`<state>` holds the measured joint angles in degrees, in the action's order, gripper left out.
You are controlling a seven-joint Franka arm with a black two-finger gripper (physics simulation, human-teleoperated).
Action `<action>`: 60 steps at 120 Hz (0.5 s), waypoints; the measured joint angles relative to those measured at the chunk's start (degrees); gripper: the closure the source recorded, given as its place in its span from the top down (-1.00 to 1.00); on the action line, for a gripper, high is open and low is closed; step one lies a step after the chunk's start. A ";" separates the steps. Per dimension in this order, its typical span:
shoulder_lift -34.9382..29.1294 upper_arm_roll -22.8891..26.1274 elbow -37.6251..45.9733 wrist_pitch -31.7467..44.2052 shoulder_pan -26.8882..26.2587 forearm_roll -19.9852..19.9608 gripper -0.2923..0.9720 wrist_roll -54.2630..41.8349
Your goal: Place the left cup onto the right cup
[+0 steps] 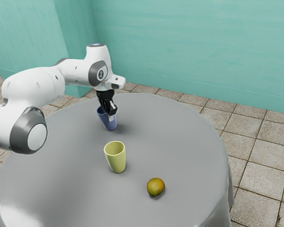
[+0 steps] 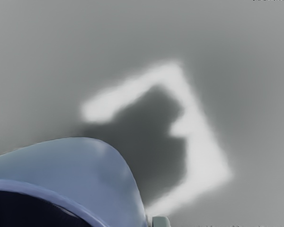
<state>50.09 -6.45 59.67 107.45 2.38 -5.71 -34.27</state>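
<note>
While the white arm [image 1: 42, 85] is reaching in from the exterior view's left over the round grey table [image 1: 194, 142], its black gripper [image 1: 109, 112] is pointing downward and pinching the rim of the blue cup [image 1: 108, 123]. The fingers are standing close together, one showing against the outside of the cup's wall and the other seeming to sit inside the mouth, so the pincer is closing narrowly on that wall. The blue cup is leaning rather than standing straight, with its mouth tipping toward the arm, and a soft shadow is lying on the cloth just beside its base; whether the base is touching the table I cannot tell. In the wrist view the blue cup [image 2: 71, 165] is showing as a large blurred curve just under the hand, with its dark interior at the edge, and the grey table [image 2: 38, 56] behind it is carrying a dark shadow edged by a bright patch. Nearer the camera in the exterior view, the yellow-green cup [image 1: 115, 157] is standing upright, mouth up, well apart from the blue one. A small olive-yellow fruit [image 1: 155, 187] is lying in front of it toward the exterior view's right, near the table's front edge.
</note>
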 joint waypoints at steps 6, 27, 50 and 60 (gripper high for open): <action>-1.68 -0.03 1.62 0.10 -0.03 0.15 -0.66 0.20; -8.18 -0.15 6.55 0.45 -0.37 0.69 -0.69 0.81; -14.26 -0.52 9.79 0.45 -1.68 0.97 -0.70 1.34; -16.40 -0.63 11.25 0.33 -2.40 1.03 -0.70 1.53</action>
<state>33.68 -7.08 70.92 107.77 -0.01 -4.68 -32.74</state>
